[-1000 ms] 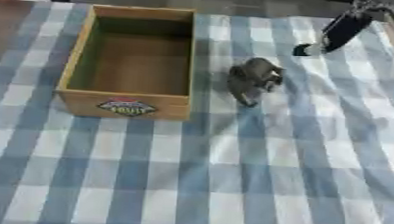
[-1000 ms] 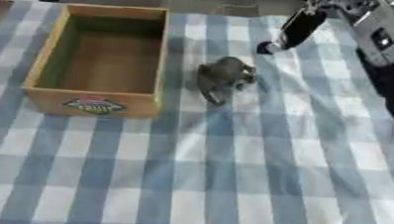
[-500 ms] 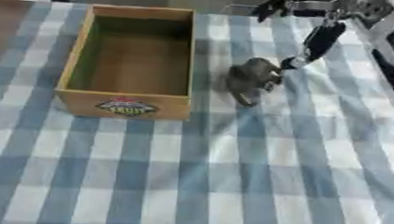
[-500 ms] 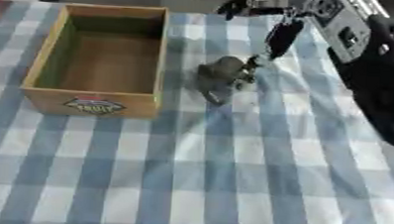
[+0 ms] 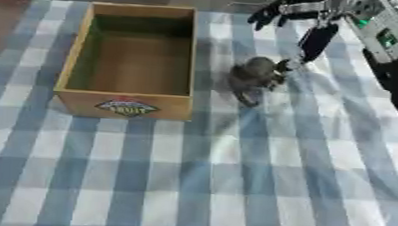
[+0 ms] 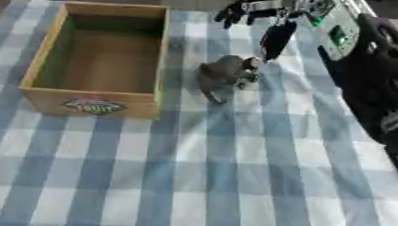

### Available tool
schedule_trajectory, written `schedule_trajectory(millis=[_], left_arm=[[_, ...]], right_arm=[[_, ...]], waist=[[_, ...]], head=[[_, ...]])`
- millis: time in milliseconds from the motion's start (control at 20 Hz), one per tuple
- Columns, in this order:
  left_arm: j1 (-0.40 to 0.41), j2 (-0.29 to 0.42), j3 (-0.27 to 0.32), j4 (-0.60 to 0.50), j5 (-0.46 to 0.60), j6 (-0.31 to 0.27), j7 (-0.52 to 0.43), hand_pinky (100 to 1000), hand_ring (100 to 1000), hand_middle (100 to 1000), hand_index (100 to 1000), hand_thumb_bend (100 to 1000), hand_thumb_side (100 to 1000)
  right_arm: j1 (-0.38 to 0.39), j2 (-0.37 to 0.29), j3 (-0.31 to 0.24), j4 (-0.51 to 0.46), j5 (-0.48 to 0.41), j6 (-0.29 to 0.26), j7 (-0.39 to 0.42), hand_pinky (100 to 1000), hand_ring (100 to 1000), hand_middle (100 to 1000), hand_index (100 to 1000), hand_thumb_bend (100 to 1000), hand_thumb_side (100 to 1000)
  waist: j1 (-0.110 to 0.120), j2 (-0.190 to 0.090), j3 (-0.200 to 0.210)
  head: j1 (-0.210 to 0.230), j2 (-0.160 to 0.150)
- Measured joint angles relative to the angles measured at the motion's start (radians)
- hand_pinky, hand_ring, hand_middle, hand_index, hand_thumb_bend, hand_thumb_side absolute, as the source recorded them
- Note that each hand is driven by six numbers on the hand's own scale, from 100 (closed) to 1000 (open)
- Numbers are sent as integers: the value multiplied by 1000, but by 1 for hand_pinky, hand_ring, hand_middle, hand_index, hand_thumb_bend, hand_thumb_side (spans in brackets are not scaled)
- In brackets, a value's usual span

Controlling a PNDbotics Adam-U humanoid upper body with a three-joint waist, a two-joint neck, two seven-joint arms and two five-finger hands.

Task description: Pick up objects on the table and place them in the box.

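The right hand (image 5: 310, 22) hangs over the far side of the bench (image 5: 232, 187) with its fingers spread wide and holding nothing; one dark digit points down, its tip just above and beside the small grey toy animal (image 5: 253, 77), which stands on the checked cloth directly below and slightly toward the near side of the hand. The wooden box (image 5: 132, 60) sits open and empty off to the hand's left, just beside the toy but not touching it. The step in hand looks like the reach for a grasp. To do it well, the hand should probably come down so the toy's body sits between thumb and fingers, close across its narrow middle, not its legs, and lift straight up before carrying it left over the box wall, since a sideways drag could tip the toy or bunch the cloth. Counted: one toy animal, one box, one hand in view. The left hand shows in neither view.
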Motion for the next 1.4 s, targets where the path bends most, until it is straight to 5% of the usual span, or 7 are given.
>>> schedule_trajectory(millis=[1400], left_arm=[[-1, 0, 0, 0, 5, 2, -4, 797, 830, 784, 683, 100, 619]], right_arm=[[16, 0, 7, 37, -10, -40, -40, 837, 910, 806, 999, 349, 100]], waist=[[6, 26, 8]], head=[[-5, -25]])
